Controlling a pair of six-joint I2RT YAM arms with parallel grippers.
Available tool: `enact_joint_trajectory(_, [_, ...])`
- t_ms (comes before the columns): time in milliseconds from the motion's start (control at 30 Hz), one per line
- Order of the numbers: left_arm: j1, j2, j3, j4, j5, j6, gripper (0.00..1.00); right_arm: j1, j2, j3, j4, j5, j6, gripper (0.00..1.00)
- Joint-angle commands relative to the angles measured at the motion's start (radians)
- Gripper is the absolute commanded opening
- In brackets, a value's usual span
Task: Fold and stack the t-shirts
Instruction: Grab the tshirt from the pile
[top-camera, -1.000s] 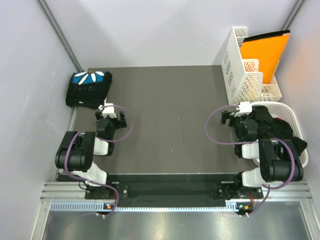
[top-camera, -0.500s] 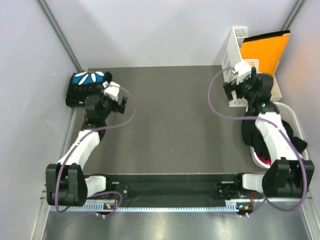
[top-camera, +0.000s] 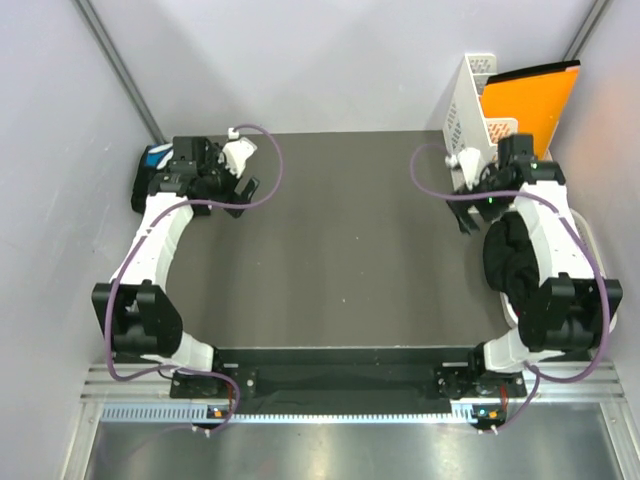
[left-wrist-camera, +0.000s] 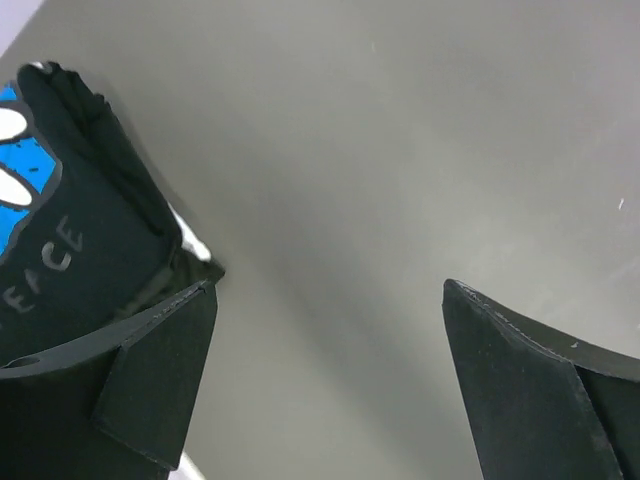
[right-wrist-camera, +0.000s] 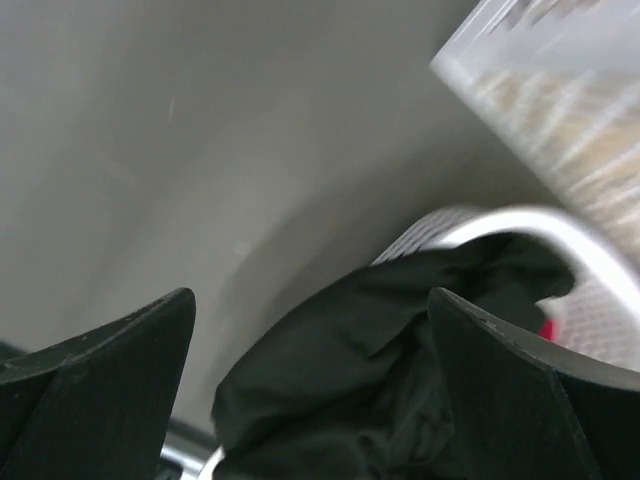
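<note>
Found the left gripper (left-wrist-camera: 328, 292) out at the far left corner of the counter (top-camera: 340, 250), jaws spread wide apart, nothing between them but bare grey surface. Saw the folded t-shirt (left-wrist-camera: 70, 250) lying flat in that same corner, black, with its blue print, white petals and pale lettering facing up. Noted the gripper's left finger overlapping the shirt's near edge in the wrist view; could not tell whether it touched the cloth.

Found the right gripper (right-wrist-camera: 311, 295) at the far right side, jaws likewise wide apart and holding nothing, hanging over the rim of the white laundry basket (right-wrist-camera: 470, 220). Saw a crumpled black t-shirt (right-wrist-camera: 380, 340) heaped inside that basket, spilling toward the rim, with a small red patch showing beside it. From above, spotted the same dark heap under the right forearm.

Behind the basket, against the back wall, made out a white perforated rack (top-camera: 465, 100) holding an orange folder (top-camera: 530, 100) upright.
</note>
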Motion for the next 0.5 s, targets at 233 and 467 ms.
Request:
enact_joint_trajectory(233, [-0.018, -0.146, -0.022, -0.059, 0.065, 0.177, 0.99, -0.223, -0.177, -0.198, -0.192, 0.043, -0.144, 0.91])
enact_joint_trajectory(467, [-0.073, -0.109, 0.043, -0.068, 0.068, 0.22, 0.99, -0.406, -0.197, -0.345, -0.172, -0.045, -0.211, 0.85])
